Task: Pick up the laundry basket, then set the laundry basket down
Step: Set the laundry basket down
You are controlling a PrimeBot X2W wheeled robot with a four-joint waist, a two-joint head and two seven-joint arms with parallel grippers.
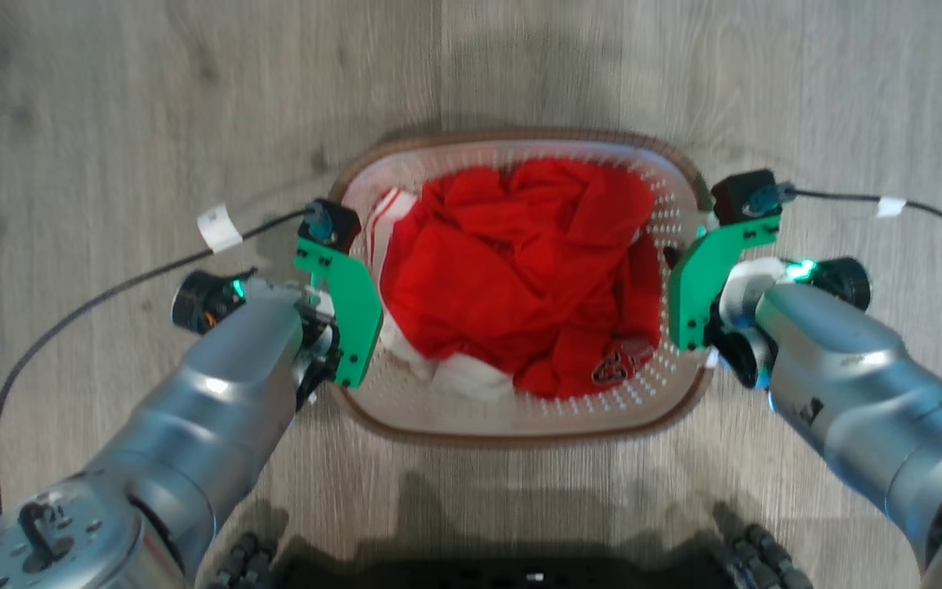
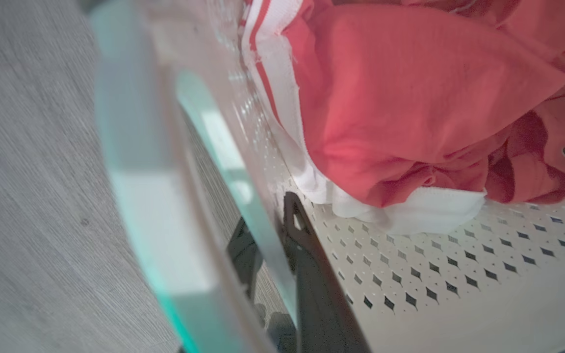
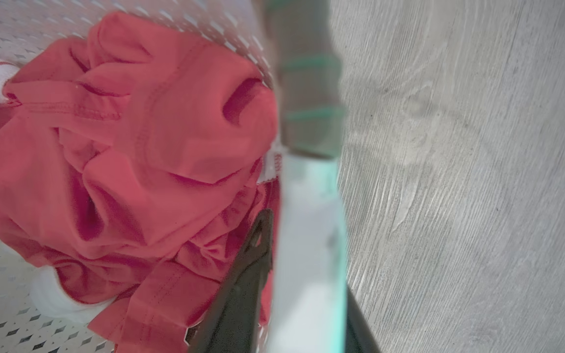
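visibly brown-rimmed laundry basket [image 1: 520, 427], red clothes [image 1: 520, 270] inside

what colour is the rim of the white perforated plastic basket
Brown; the white perforated plastic basket's rim shows best in the head view.

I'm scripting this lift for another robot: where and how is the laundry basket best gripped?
At its two short ends. The left tool and right tool pinch the laundry basket wall from above, one finger inside, one outside. The red clothes lie centred, so opposite grips should keep it level.
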